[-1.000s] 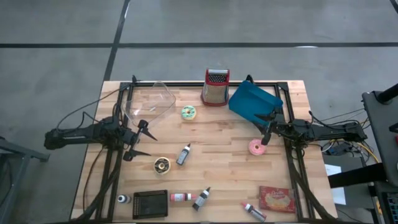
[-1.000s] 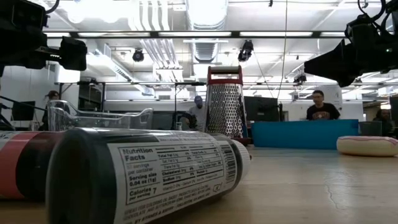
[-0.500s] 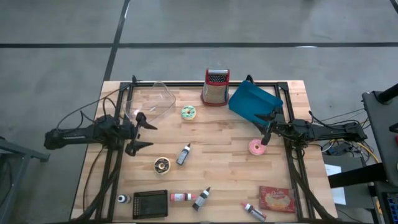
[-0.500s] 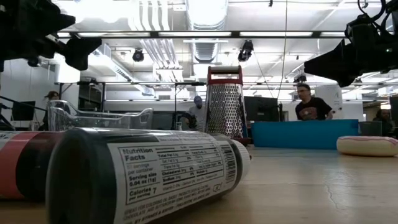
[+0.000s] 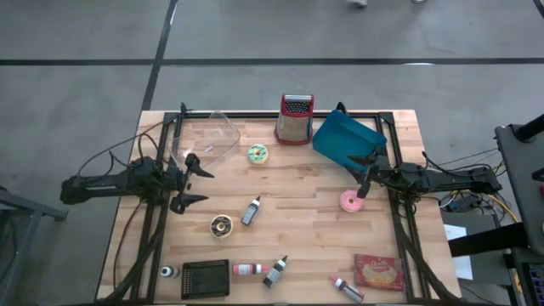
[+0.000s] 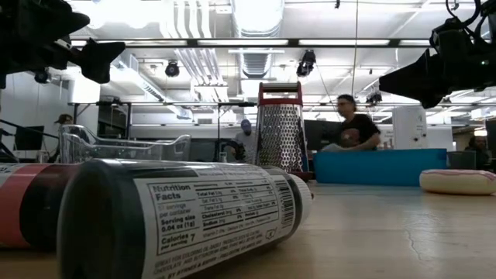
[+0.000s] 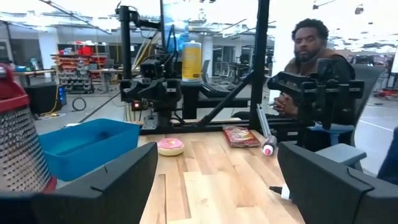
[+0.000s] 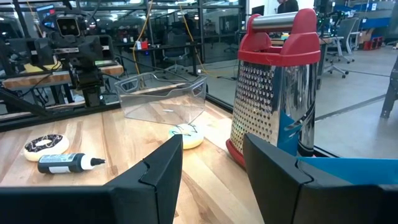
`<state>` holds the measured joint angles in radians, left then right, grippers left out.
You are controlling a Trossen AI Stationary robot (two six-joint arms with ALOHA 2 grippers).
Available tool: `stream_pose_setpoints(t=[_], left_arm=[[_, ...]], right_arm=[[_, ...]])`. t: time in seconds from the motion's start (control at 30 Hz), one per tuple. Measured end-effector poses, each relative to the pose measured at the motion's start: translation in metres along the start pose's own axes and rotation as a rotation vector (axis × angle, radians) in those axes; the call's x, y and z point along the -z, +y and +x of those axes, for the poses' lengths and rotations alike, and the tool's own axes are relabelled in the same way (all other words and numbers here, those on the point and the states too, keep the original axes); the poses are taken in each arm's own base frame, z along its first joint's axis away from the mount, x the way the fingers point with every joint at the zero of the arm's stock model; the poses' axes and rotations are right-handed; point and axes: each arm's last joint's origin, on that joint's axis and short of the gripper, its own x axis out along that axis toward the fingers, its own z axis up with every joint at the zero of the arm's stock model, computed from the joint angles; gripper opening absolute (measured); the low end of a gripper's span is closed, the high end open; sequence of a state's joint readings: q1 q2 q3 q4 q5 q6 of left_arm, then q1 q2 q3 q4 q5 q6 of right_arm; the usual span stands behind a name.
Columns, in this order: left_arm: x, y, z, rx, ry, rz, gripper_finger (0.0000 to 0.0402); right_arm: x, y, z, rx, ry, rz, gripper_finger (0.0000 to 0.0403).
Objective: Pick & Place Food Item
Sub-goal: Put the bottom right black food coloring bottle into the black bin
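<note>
Food items lie untouched: pink donut (image 5: pixel 350 201) right of centre, green donut (image 5: pixel 257 153) upper centre, chocolate donut (image 5: pixel 221 225) lower left. Left gripper (image 5: pixel 192 181), jaws wide, has shifted toward frame top since a second ago and now holds nothing. Right gripper (image 5: pixel 365 177), jaws open, waits unchanged. No grasp begun.

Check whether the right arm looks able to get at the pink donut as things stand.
Probably yes. The right gripper hangs open beside the pink donut, which lies alone on bare wood with nothing in between. The blue bin sits farther back and the snack packet nearer the front, both out of the way.
</note>
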<state>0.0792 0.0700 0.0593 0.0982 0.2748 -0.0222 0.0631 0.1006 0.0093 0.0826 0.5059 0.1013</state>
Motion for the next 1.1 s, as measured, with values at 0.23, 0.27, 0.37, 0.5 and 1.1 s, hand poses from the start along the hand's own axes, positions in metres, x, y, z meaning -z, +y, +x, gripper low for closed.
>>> stream_pose_setpoints(t=[0.23, 0.27, 0.37, 0.5, 1.1], left_arm=[[0.0, 0.0, 0.0, 0.003, 0.0, 0.004, 0.0339], [0.0, 0.0, 0.0, 0.003, 0.0, 0.004, 0.0339], [0.0, 0.0, 0.0, 0.005, 0.0, 0.004, 0.0339], [0.0, 0.0, 0.0, 0.005, 0.0, 0.004, 0.0339], [-0.019, -0.002, -0.002, 0.03, -0.06, -0.203, 0.0339]], right_arm=[[0.0, 0.0, 0.0, 0.0, 0.0, 0.0, 0.0164], [0.0, 0.0, 0.0, 0.0, 0.0, 0.0, 0.0164], [0.0, 0.0, 0.0, 0.0, 0.0, 0.0, 0.0164], [0.0, 0.0, 0.0, 0.0, 0.0, 0.0, 0.0164], [0.0, 0.0, 0.0, 0.0, 0.0, 0.0, 0.0164]])
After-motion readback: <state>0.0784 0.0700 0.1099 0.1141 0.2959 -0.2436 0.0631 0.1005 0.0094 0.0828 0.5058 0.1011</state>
